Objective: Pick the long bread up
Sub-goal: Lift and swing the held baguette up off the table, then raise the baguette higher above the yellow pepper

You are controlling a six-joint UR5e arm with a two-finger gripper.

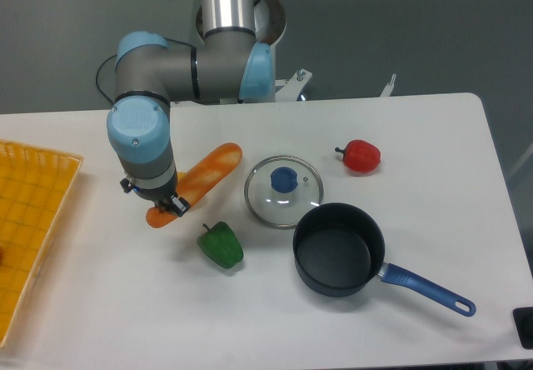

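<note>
- Gripper (166, 206) — fingers pinched on the lower left end of the long bread (200, 177).
- Bread tilted, upper end toward the glass lid (283, 192), apart from it.
- Green pepper (221, 245) below the bread, not touching.
</note>
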